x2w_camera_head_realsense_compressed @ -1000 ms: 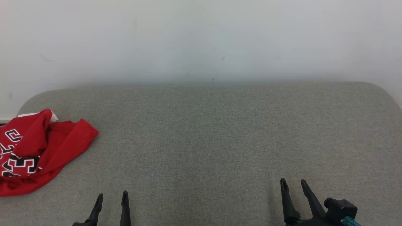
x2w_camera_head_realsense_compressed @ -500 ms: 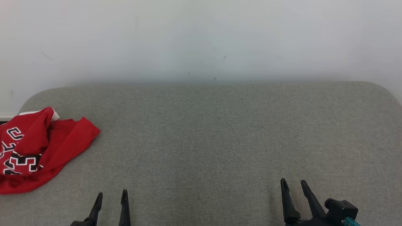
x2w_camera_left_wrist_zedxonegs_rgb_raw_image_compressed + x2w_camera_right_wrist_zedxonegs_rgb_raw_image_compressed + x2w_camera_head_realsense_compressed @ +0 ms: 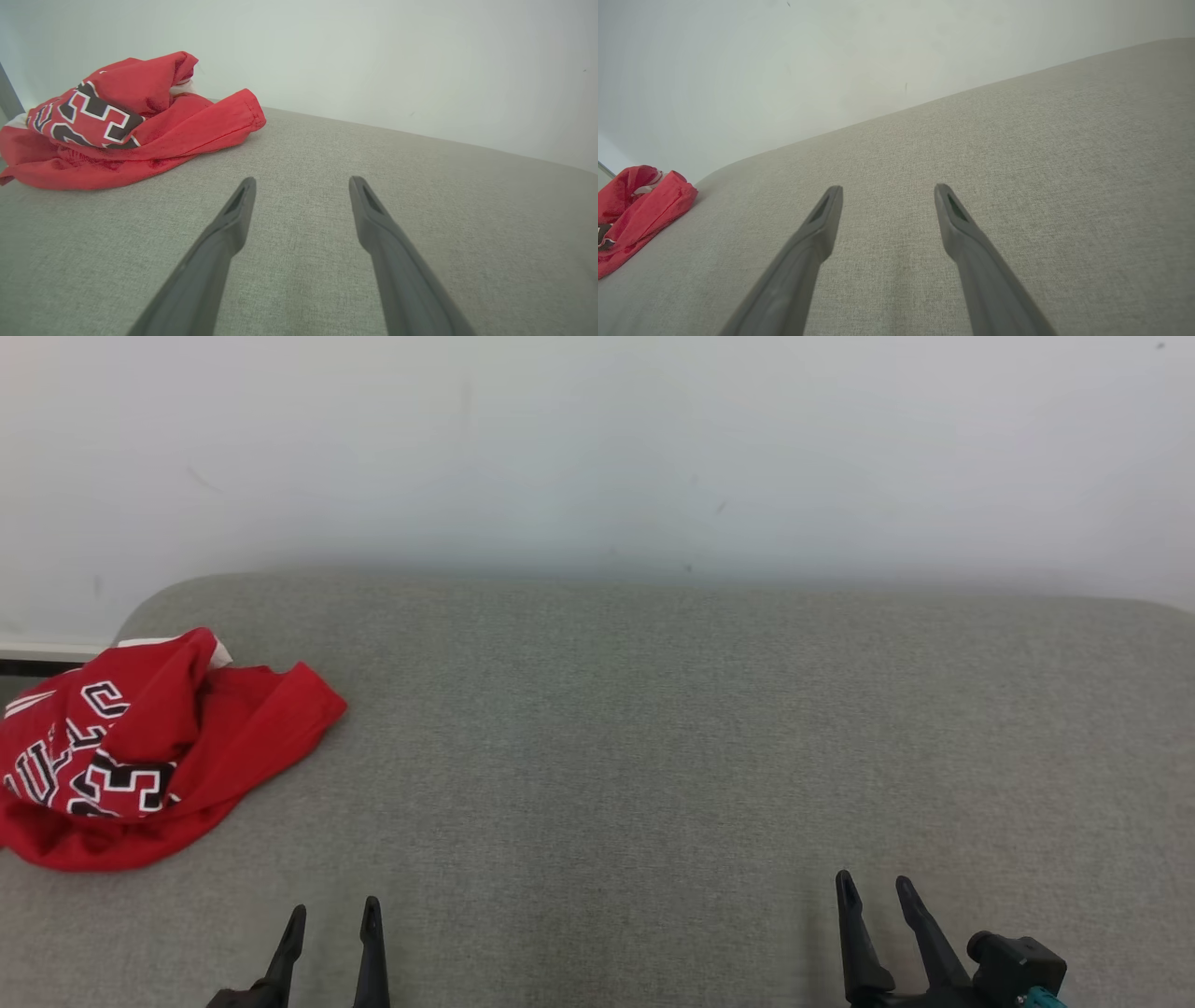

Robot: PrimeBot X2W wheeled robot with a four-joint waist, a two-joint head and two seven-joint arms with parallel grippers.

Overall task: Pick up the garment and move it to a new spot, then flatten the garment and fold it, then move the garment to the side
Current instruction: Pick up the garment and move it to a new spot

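The garment point(image 3: 159, 751) is a red jersey with black-and-white lettering, lying crumpled at the far left of the grey fabric surface point(image 3: 653, 728). It also appears in the left wrist view, garment point(image 3: 140, 126), and at the left edge of the right wrist view, garment point(image 3: 640, 210). My left gripper point(image 3: 333, 919) stands open near the front edge, right of and nearer than the jersey, holding nothing. My right gripper point(image 3: 876, 891) is open too, far to the right. In the wrist views the left gripper point(image 3: 301, 184) and right gripper point(image 3: 886, 193) hover over bare fabric.
A pale wall point(image 3: 597, 448) rises directly behind the padded surface. The surface has a rounded far-left corner point(image 3: 149, 602), with a dark gap point(image 3: 37, 665) beside it. Bare grey fabric stretches from the jersey to the right side.
The whole head picture has shifted, so the camera turned leftward; the jersey now sits further right and higher in view. The grippers keep their places and stay open.
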